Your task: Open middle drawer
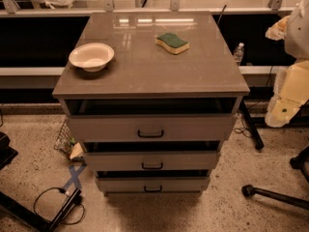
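— If we look for the middle drawer [193, 161], where is it?
— Second of 3 fronts on the cabinet [145, 76], betw. top drawer [193, 128] and bottom drawer [183, 183]; black handle [152, 166] at centre. Dark gap above its front.
— And the gripper [281, 111]?
— It hangs at the right edge of the view, beside the cabinet, well apart from the handle. It is open; it touches no drawer.
— Which way to go?
— Handle lies left and lower vs. gripper. Front and bar run left-right, so I judge: come round to the front, then pull toward camera.
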You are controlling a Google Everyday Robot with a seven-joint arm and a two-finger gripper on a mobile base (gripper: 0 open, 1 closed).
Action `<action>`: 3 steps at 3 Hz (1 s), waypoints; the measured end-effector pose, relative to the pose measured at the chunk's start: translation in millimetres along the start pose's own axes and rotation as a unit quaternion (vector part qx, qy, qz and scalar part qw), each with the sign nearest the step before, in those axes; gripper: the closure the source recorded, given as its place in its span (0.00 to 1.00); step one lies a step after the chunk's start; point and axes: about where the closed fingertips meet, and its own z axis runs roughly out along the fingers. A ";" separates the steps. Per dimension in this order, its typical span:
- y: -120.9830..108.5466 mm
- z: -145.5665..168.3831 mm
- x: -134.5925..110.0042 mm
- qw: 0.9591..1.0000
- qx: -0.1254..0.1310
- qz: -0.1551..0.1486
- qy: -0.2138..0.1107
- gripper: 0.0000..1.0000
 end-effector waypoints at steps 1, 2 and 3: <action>0.0 0.0 0.0 1.000 0.000 0.000 0.000 0.00; 2.2 7.2 6.5 1.000 0.012 0.005 -0.020 0.00; 41.9 50.6 43.3 0.995 0.022 0.021 -0.097 0.00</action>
